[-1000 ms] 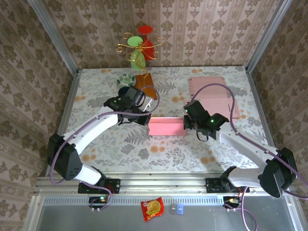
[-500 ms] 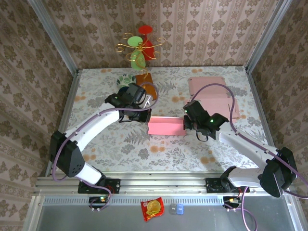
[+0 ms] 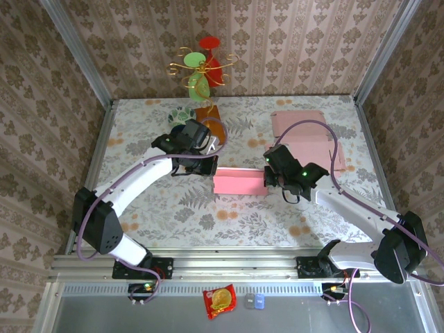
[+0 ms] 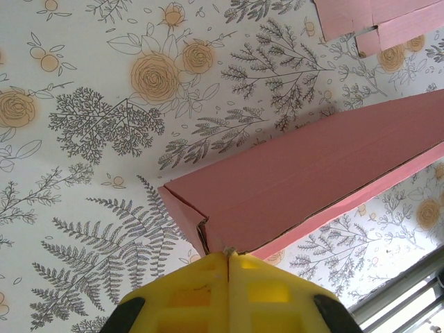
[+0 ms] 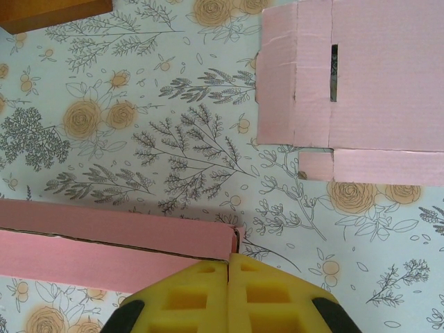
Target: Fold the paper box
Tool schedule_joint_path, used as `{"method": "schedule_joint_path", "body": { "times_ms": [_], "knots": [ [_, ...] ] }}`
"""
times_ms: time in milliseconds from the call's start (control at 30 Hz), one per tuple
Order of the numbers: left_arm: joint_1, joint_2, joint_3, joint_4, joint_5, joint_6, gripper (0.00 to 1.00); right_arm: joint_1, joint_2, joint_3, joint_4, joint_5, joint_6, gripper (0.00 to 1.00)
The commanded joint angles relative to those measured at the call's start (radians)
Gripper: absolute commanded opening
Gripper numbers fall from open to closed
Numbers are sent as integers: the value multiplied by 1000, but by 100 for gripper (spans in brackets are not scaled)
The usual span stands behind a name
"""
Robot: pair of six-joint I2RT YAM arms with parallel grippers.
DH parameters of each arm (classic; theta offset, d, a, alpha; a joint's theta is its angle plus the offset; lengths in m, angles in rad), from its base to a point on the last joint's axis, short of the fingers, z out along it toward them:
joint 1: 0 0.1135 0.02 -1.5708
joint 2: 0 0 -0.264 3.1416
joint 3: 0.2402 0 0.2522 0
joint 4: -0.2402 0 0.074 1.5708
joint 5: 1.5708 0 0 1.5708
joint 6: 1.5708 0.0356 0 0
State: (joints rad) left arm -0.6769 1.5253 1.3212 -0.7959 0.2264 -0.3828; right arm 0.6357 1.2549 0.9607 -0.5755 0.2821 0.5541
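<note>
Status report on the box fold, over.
Left tool and right tool shut on box ends. Box part-folded. Flat pink sheet beyond, apart; nothing in the way.

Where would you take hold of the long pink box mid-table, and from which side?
I would pinch the thin cardboard edge at a short end of the pink box, coming in along its length from left or right. It lies crosswise, and its broad faces look too wide for jaws.

paper box (image 3: 239, 182) – pink | table (image 3: 180, 208) – white, orange-grey floral print
</note>
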Motion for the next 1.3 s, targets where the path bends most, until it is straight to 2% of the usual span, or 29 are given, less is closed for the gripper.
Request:
{"method": "schedule_joint_path", "body": {
  "times_ms": [0, 433, 767, 900, 1000, 1100, 1267],
  "knots": [
    [3, -9, -30, 41, 38, -13, 0, 13, 17, 15, -20, -2, 12, 0],
    [-15, -96, -189, 176, 5, -1, 0, 22, -11, -34, 16, -3, 1, 0],
    [-44, -114, -227, 189, -46, 10, 0, 33, -41, -54, -17, -1, 27, 0],
    [-55, -111, -228, 185, -66, 16, 0, 31, -68, -19, -83, -29, 114, 18],
    [-59, -112, -223, 176, -77, 23, 0, 21, -125, 4, -115, -82, 255, 38],
    [-61, -113, -216, 169, -82, 28, 0, 7, -208, -12, -95, -124, 468, 57],
    [-62, -108, -210, 167, -80, 31, 0, -52, -313, -119, 57, -228, 845, 66]
  ]
}}
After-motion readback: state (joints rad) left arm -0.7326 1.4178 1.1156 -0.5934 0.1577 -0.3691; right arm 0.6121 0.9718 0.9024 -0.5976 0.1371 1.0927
